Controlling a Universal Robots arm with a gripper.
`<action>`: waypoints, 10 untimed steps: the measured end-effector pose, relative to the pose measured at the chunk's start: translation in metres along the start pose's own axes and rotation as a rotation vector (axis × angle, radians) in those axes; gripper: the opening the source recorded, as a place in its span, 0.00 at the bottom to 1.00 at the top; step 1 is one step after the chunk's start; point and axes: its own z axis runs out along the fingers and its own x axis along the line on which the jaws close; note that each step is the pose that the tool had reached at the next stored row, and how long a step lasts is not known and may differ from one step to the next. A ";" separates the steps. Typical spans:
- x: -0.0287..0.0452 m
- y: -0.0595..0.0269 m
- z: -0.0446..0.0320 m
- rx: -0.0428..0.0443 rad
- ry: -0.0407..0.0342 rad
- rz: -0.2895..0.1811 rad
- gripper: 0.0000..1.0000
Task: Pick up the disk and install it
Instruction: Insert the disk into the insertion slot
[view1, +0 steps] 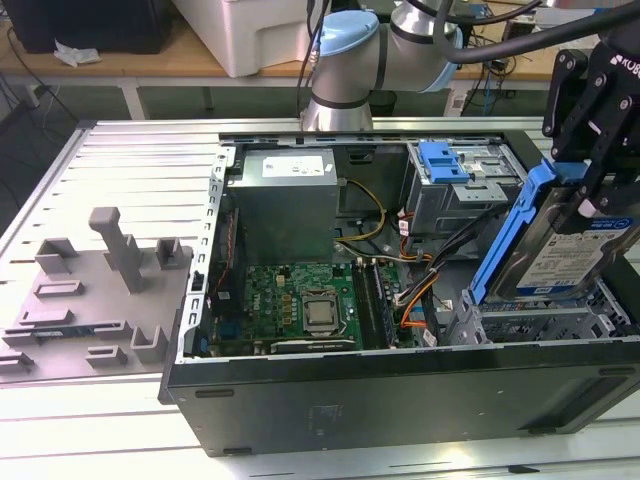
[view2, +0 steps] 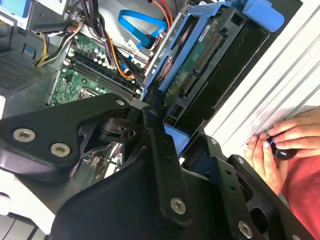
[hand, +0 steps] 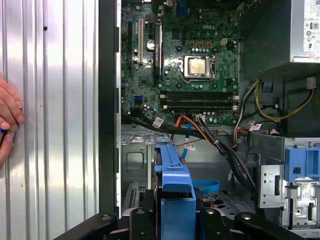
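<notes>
Gripper (view1: 588, 192): black fingers clamped on the upper end of the disk (view1: 565, 262), pinching its blue carrier bracket. In the first wrist view the bracket (hand: 174, 186) sits tight between the two fingers.

Disk held off the flat, steeply tilted, label side up, high end in the gripper. Low end dips towards the grey metal drive bay (view1: 545, 322) at the exterior view's right end of the open computer case (view1: 400, 395). Cannot tell whether it touches the bay. Second wrist view shows the disk's underside, green circuit board (view2: 197, 62) framed in blue.

Inside the case: orange and black cables (view1: 415, 295) just beside the disk's low end, then the motherboard (view1: 300, 295). Blue-handled drive cage (view1: 455, 175) and grey power supply (view1: 285, 190) along the far wall.

Case lies on a ribbed metal table (view1: 120, 160). Grey moulded fixtures (view1: 110, 270) stand well apart at the exterior view's left.

A person's hand (view2: 272, 150) rests on the table beside the case, fingers around a small dark object.
</notes>
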 end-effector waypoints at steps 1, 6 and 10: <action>0.0000 0.0000 0.0002 0.0000 0.0000 0.000 0.36; 0.0000 -0.0006 0.0005 0.0000 -0.0002 0.000 0.36; 0.0000 -0.0012 0.0005 0.0000 0.0000 0.000 0.36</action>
